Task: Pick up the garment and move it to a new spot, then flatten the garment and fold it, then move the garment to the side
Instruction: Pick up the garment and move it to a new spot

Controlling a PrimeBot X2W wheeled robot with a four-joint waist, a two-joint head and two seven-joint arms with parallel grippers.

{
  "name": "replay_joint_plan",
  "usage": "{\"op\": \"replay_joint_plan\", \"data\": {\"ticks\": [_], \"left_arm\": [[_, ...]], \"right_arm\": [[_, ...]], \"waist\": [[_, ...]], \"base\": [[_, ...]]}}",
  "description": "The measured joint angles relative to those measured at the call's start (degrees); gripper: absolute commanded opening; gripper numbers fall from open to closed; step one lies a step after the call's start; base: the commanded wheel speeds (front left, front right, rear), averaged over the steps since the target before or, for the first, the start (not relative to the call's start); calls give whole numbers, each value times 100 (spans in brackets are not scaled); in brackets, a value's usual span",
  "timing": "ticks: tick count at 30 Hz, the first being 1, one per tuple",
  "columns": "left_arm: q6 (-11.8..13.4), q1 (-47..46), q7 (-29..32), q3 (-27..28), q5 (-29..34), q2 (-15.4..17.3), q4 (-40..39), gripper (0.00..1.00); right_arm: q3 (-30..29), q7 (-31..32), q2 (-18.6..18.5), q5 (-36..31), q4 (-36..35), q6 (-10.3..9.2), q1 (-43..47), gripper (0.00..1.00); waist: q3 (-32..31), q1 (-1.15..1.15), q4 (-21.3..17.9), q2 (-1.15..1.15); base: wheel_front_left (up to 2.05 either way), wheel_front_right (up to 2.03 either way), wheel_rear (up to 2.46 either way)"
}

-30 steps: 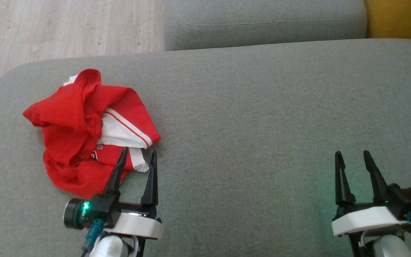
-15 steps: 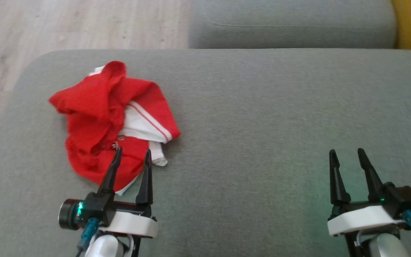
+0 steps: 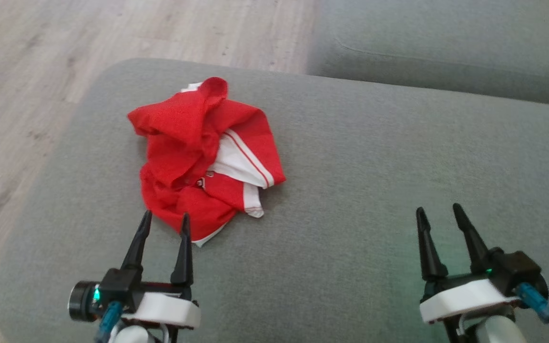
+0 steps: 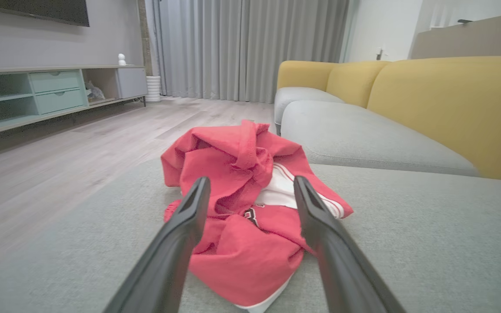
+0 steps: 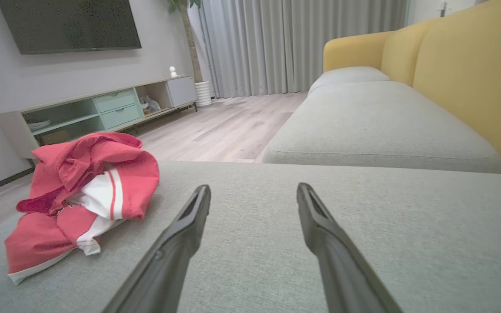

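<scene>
A crumpled red garment [image 3: 198, 157] with white panels and red stripes lies in a heap on the left part of the grey seat cushion [image 3: 360, 200]. My left gripper [image 3: 166, 215] is open, its fingertips at the heap's near edge with nothing between them. In the left wrist view the garment [image 4: 242, 243] sits straight ahead between the spread fingers of the left gripper [image 4: 251, 180]. My right gripper [image 3: 438, 208] is open over bare cushion, well to the right of the heap. From the right wrist the garment [image 5: 81, 187] lies far left of the right gripper [image 5: 253, 187].
The cushion's rounded left edge drops to a pale wood floor [image 3: 41, 71]. A second grey cushion [image 3: 446, 47] adjoins at the back right, with a yellow backrest [image 4: 450, 100] behind it. A low TV cabinet [image 5: 81, 113] stands across the room.
The head view has swung left, so the garment now appears nearer the picture's middle. The left fingertips, earlier over the heap's near part, now sit at its near edge. Both grippers stayed open.
</scene>
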Motion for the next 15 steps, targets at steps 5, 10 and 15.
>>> {"op": "replay_joint_plan", "data": {"ticks": [5, 10, 15], "left_arm": [[-7, 57, 0, 137, 19, -1, 5, 100], [-53, 68, 0, 192, 105, -2, 4, 100], [-60, 151, 0, 272, 164, 0, 3, 100]], "right_arm": [[177, 0, 0, 0, 45, 0, 65, 100], [304, 0, 0, 2, 81, 0, 123, 100], [354, 0, 0, 42, 78, 0, 122, 100]], "waist": [[-70, 0, 228, 0], [-117, 0, 387, 0], [-65, 0, 406, 0]], "base": [[0, 0, 0], [0, 0, 0], [0, 0, 0]]}}
